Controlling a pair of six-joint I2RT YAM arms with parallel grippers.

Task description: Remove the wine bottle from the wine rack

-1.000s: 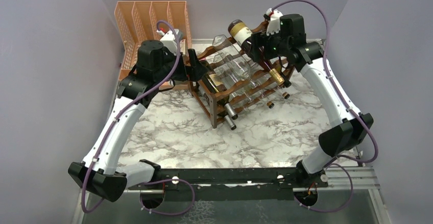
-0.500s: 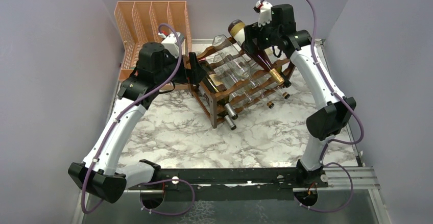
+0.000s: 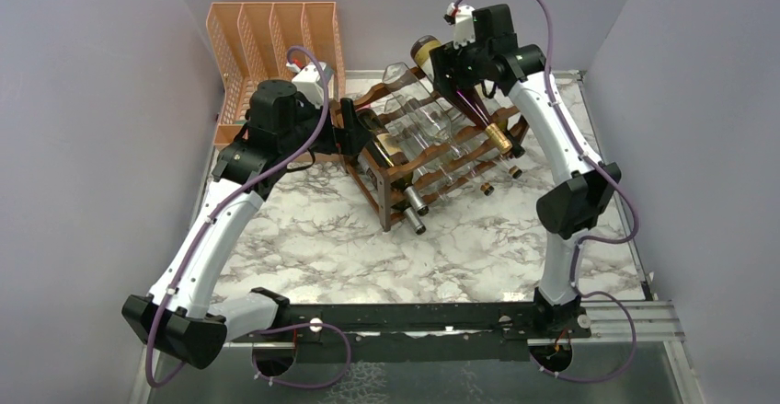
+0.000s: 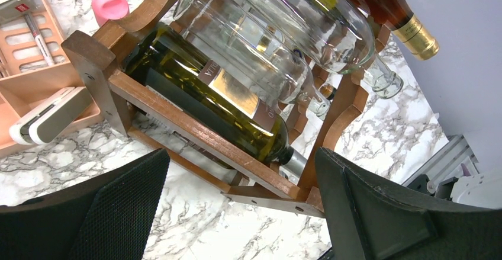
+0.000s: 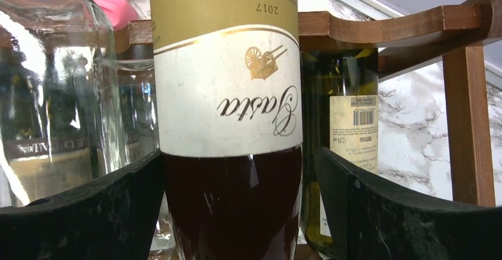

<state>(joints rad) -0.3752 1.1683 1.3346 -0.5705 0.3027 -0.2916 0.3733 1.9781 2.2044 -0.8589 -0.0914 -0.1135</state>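
The dark wooden wine rack [image 3: 432,160] stands at the back of the marble table, loaded with bottles. On its top tier lies the wine bottle [image 3: 425,51] of dark red wine with a cream and gold label [image 5: 228,94]. My right gripper [image 3: 448,68] straddles its lower body, open: in the right wrist view [image 5: 238,153] the left finger lies against the glass and a gap shows at the right finger. My left gripper [image 3: 354,119] is open at the rack's left end [image 4: 243,153], with a green bottle [image 4: 201,88] and a rack rail [image 4: 177,109] just beyond its fingers.
Clear empty bottles [image 3: 414,114] fill the middle tiers. A peach mesh organizer [image 3: 267,40] stands at the back left, close behind the left arm. A pink object [image 4: 111,5] and a white device [image 4: 47,115] lie by the rack. Grey walls enclose three sides.
My right gripper has slid back and left along the top bottle toward its base, the elbow folding in. The bottle and the left arm have hardly moved.
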